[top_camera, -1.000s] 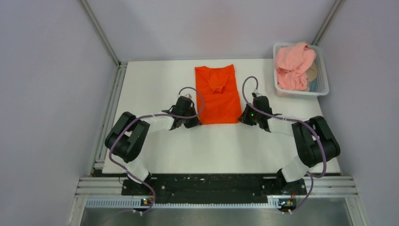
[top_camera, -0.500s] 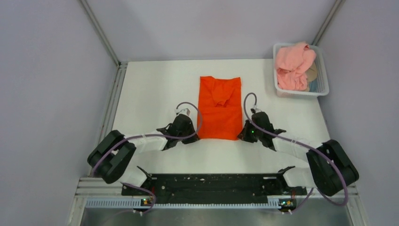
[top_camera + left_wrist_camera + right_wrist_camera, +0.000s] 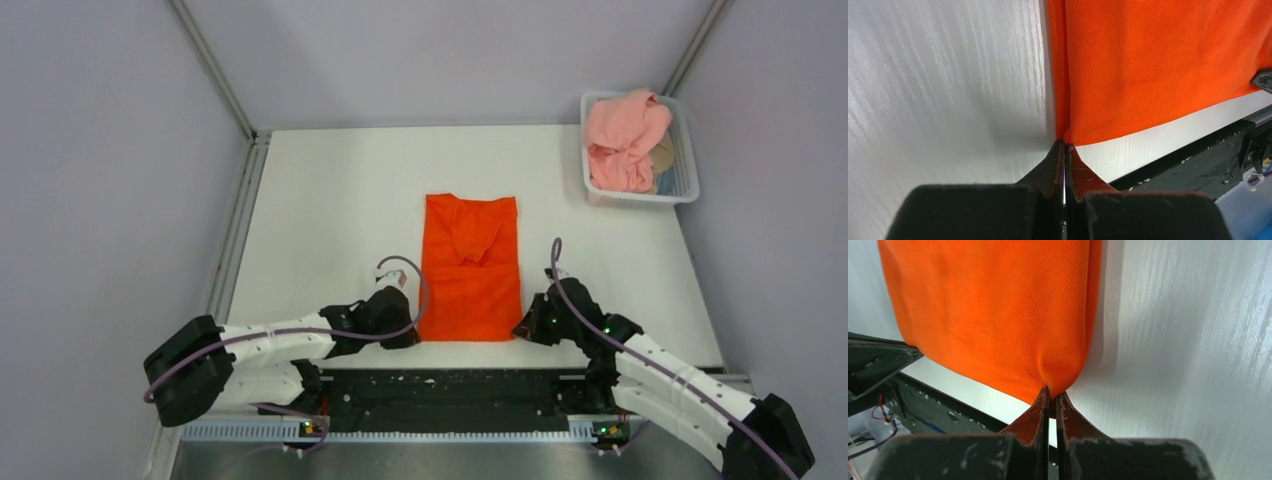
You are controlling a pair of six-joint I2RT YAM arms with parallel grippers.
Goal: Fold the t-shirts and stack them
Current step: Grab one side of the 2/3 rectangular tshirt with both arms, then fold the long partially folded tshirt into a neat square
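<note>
At the near edge of the surface (image 3: 330, 210), we are seeing both arms reaching low and inward, the left arm (image 3: 270, 340) from the left and the right arm (image 3: 670, 385) from the right. The left jaws are pressing together on the near left corner of the orange tee (image 3: 470, 290), and the right jaws are pinching the near right corner in the same way.

The tee is lying flat in the middle of the surface as a long narrow rectangle. Its sides are turned in and its near hem is sitting close to the surface's near edge. Toward its far end, a rumpled fold is rising around the middle of the cloth.

The wrist views are giving us what the top view cannot. In the left one, the orange tee (image 3: 1158, 65) is showing a fine mesh weave and a narrow doubled strip along its left edge, running down into the closed tips. In the right one, the orange tee (image 3: 993, 305) is puckering into a small rounded bulge just above the pinch.

Only the top view is showing us the tee's whole outline and the far right corner. There, a white basket (image 3: 640, 198) is holding the pink tee (image 3: 622, 135) in a crumpled heap, well apart from the orange one.
</note>
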